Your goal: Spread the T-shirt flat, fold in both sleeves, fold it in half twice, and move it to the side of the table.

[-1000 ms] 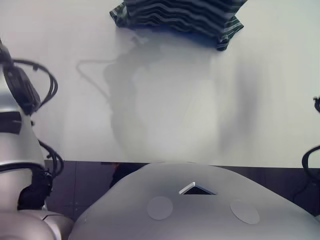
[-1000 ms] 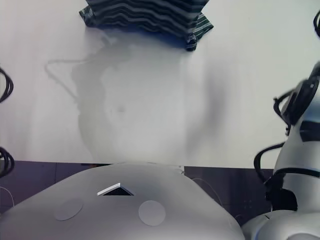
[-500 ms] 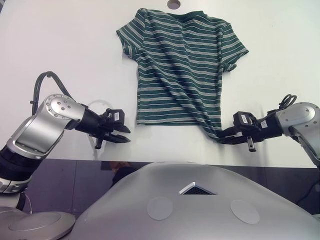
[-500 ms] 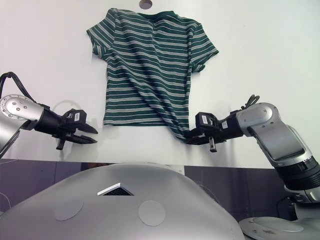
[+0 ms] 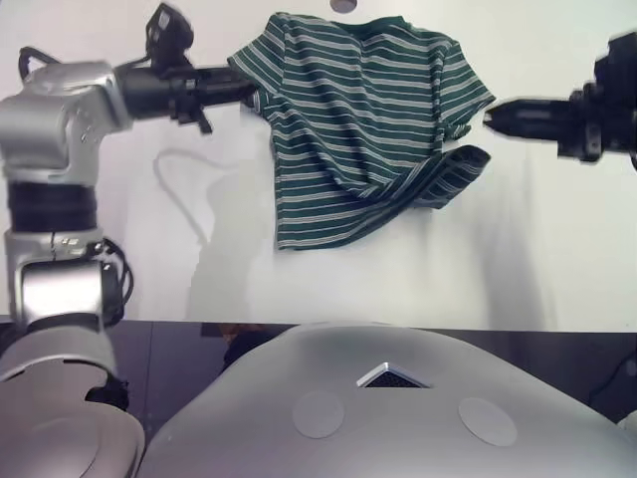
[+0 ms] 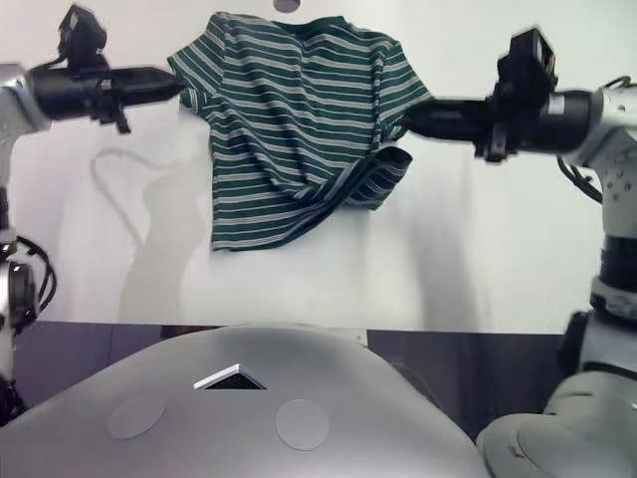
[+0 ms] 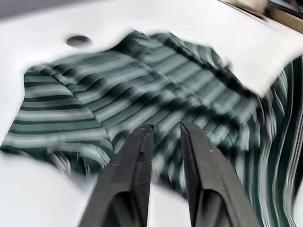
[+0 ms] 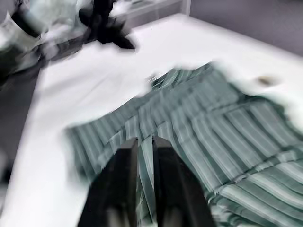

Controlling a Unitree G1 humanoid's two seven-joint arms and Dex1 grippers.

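A green T-shirt (image 5: 348, 129) with white stripes lies on the white table (image 5: 418, 269), collar at the far side. Its near right hem corner (image 5: 453, 171) is flipped up and sticks out crumpled to the right of the body. My left gripper (image 5: 249, 88) hovers at the shirt's left sleeve (image 5: 257, 72); in the left wrist view its fingers (image 7: 139, 142) stand a narrow gap apart with nothing between them. My right gripper (image 5: 491, 116) points at the right sleeve (image 5: 466, 100) from just outside it. In the right wrist view that gripper (image 8: 144, 139) has its fingers almost together and empty.
A small round hole (image 7: 77, 40) sits in the tabletop just beyond the collar. Bare white table surrounds the shirt on the left, right and near sides. The table's near edge (image 5: 149, 321) runs across below the shirt.
Half a second ago both grippers were low by the hem, the right one shut on the hem corner. Now both are up at the sleeves and the released corner sticks out past the shirt's right side.
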